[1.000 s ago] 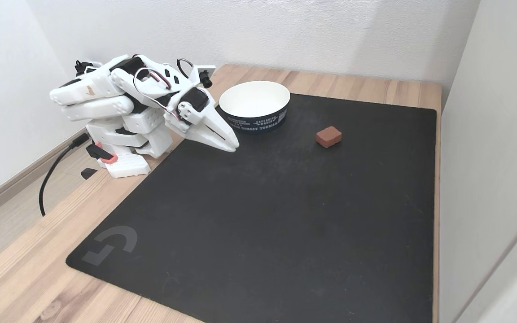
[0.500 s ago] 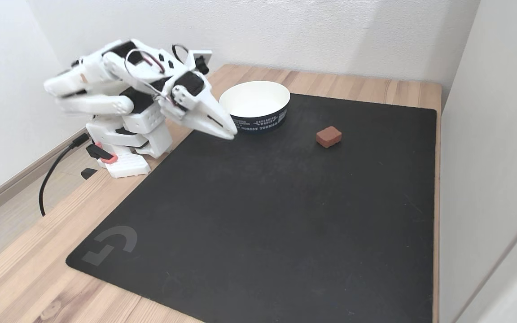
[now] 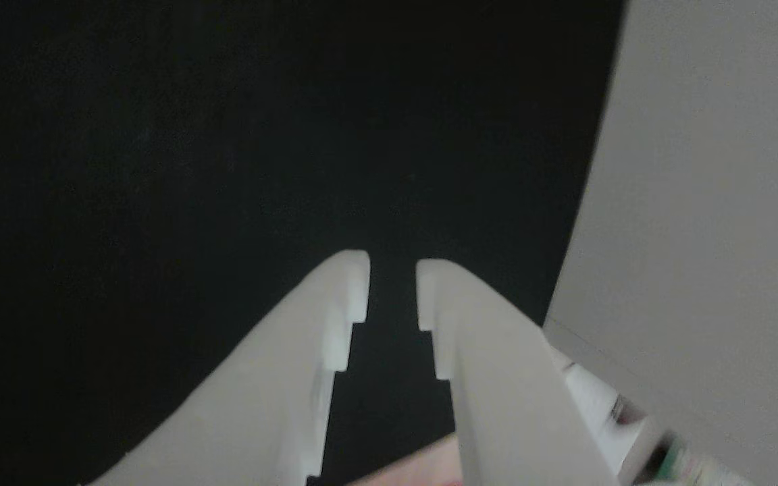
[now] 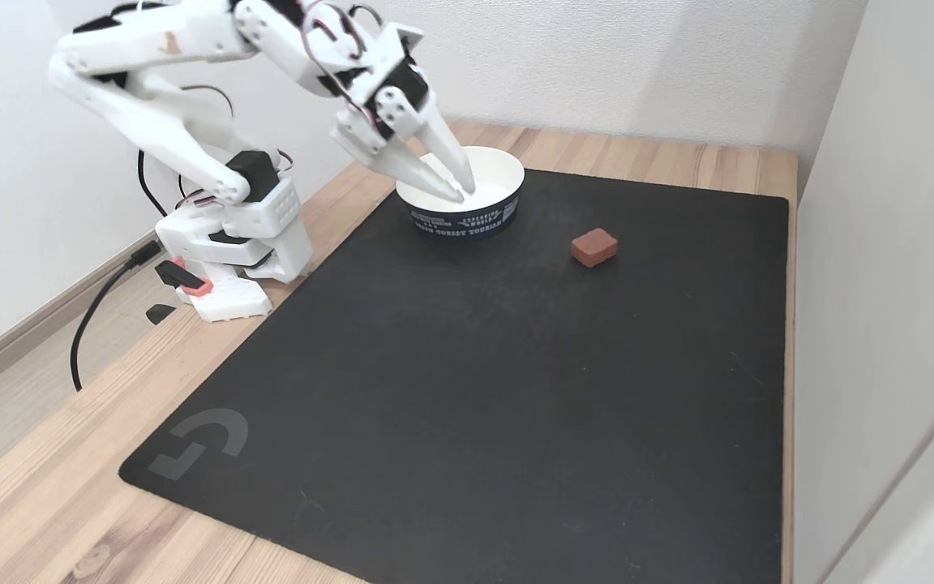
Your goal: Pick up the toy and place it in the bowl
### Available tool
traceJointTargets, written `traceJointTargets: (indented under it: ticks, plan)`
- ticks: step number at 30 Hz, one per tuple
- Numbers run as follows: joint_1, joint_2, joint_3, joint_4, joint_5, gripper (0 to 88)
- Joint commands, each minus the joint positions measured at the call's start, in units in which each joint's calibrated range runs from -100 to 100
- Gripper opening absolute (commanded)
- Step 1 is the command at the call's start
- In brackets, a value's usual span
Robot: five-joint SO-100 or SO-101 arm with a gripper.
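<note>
Fixed: high, front; other: close; share mat [image 4: 475, 389].

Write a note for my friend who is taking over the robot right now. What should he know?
Gripper: slightly open, holding nothing, raised in front of the bowl in the fixed view.
Toy: lying on the black mat, to the right of the bowl, apart from it.
Done: nothing yet; the toy is untouched and the bowl looks empty.
Left: reach the toy, grasp it, lift it, drop it in the bowl.
</note>
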Motion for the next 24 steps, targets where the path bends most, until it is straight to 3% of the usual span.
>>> traceJointTargets:
  ticks: [1, 13, 24]
  plan:
    - [-3.9, 11.7, -11.9, -0.5, 0.2, 2.3]
    - [-11.0, 42.1, -38.7, -0.6, 0.3, 2.2]
    - [-12.1, 66.0, -61.7, 0.3, 0.3, 2.2]
